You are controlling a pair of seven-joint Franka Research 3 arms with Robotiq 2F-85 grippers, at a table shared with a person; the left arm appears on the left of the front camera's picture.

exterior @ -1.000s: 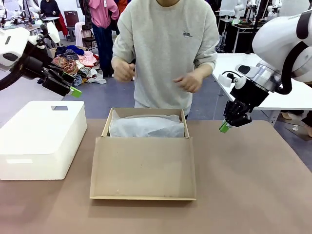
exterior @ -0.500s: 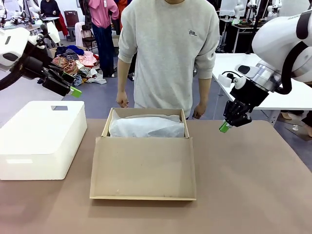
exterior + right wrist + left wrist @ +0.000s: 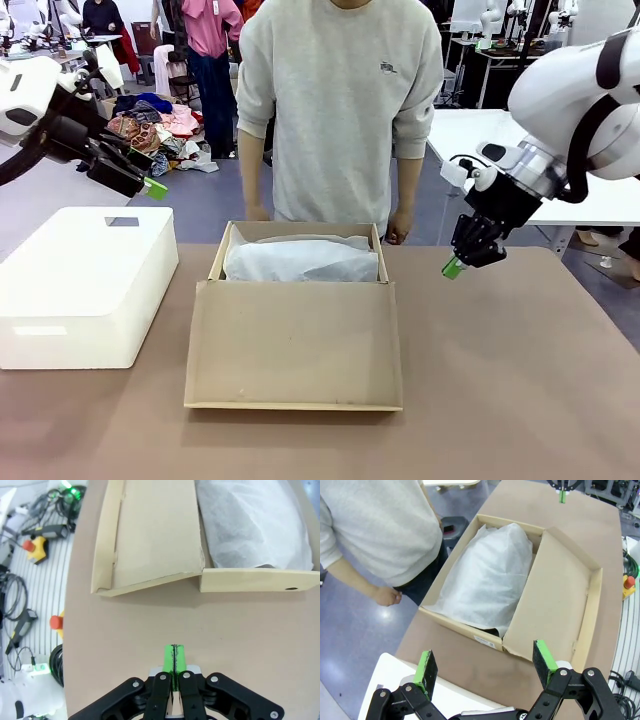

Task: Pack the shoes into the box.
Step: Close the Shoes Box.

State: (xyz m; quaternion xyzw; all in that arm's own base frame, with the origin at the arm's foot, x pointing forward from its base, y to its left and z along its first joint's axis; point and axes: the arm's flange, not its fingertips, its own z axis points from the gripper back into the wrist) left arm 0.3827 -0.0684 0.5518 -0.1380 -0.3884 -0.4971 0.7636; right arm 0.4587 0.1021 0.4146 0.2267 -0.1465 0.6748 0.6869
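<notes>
1. Step in hand (judged): packing looks nearly done. The box [image 3: 300, 229] stands open on the table [image 3: 520, 380], with its flap lid [image 3: 295, 345] lying flat toward the robot; closing it remains.
2. Contents: white tissue paper [image 3: 300, 260] is mounded over the interior. In the left wrist view a dark sliver [image 3: 491, 630] shows under its edge, probably one of the shoes. Whether both lie beneath cannot be told.
3. White plastic box [image 3: 80, 280], on the robot's left: contents hidden.
4. Left gripper [image 3: 150, 187]: jaws wide apart, empty, raised above the white plastic box.
5. Right gripper [image 3: 455, 265]: pads pressed together on nothing, hovering off the box's right side.
6. Next move (judged): catch the lid's free edge and swing it over the tissue without snagging.
</notes>
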